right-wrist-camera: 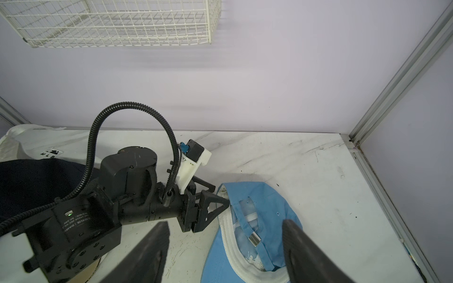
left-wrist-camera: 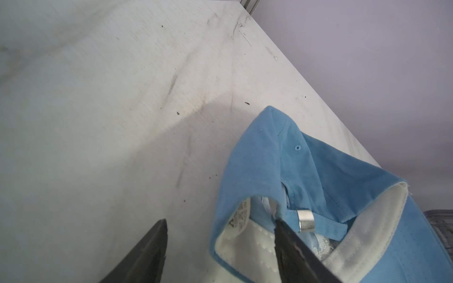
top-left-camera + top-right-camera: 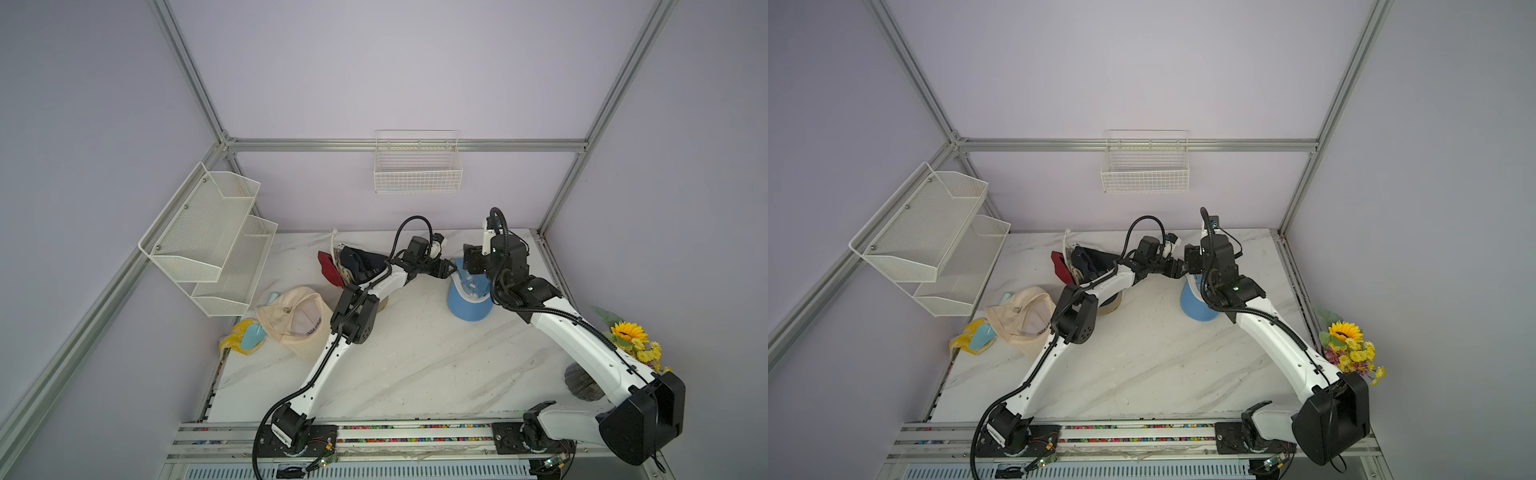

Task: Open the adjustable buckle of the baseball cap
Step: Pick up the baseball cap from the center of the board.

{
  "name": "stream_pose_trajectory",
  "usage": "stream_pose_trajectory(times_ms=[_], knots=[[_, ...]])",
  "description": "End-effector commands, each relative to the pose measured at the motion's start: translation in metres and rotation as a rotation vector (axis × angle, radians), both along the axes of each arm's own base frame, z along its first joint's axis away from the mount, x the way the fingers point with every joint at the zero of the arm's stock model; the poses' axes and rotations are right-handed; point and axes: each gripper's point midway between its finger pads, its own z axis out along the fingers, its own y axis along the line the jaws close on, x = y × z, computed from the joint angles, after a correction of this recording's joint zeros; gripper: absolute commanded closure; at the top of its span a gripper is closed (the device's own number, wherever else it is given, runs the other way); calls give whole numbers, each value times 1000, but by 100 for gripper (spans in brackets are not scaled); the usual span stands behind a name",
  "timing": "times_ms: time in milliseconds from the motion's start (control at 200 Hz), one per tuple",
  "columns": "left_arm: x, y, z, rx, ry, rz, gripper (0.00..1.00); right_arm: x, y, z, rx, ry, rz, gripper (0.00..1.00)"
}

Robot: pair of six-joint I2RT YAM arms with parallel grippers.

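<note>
A light blue baseball cap (image 3: pixel 469 305) (image 3: pixel 1196 307) lies upside down at the back right of the marble table, white sweatband up. Its blue strap runs through a silver metal buckle (image 2: pixel 305 220) (image 1: pixel 255 239). My left gripper (image 2: pixel 220 221) (image 3: pixel 451 269) is open and straddles the cap's rear edge. One finger (image 2: pixel 289 242) is inside beside the buckle, and the other is outside, over the table. My right gripper (image 1: pixel 225 223) hangs open above the cap, the buckle between its fingers in its wrist view. In both top views its jaws show to the left of its wrist.
A cream cap (image 3: pixel 297 320), a navy cap (image 3: pixel 359 259) and a red cap (image 3: pixel 330 269) lie at the left. A tan cap brim shows under the left arm. A mesh rack (image 3: pixel 216 237), a wall basket (image 3: pixel 417 166) and sunflowers (image 3: pixel 629 334) ring the table.
</note>
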Motion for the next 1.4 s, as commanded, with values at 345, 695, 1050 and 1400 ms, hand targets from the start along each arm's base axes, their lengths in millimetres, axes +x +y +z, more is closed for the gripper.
stream_pose_trajectory(times_ms=[345, 695, 1050, 1400], knots=[[-8, -4, 78, -97, -124, -13, 100, -7, -8, 15, 39, -51, -29, 26], [-80, 96, 164, 147, -186, 99, 100, -14, -5, 11, -38, -21, 36, 22], [-148, 162, 183, 316, -149, 164, 100, -11, 43, -30, -4, 67, 284, 28], [-159, 174, 199, 307, -137, 201, 100, -46, 116, -50, -22, 65, 577, 34]])
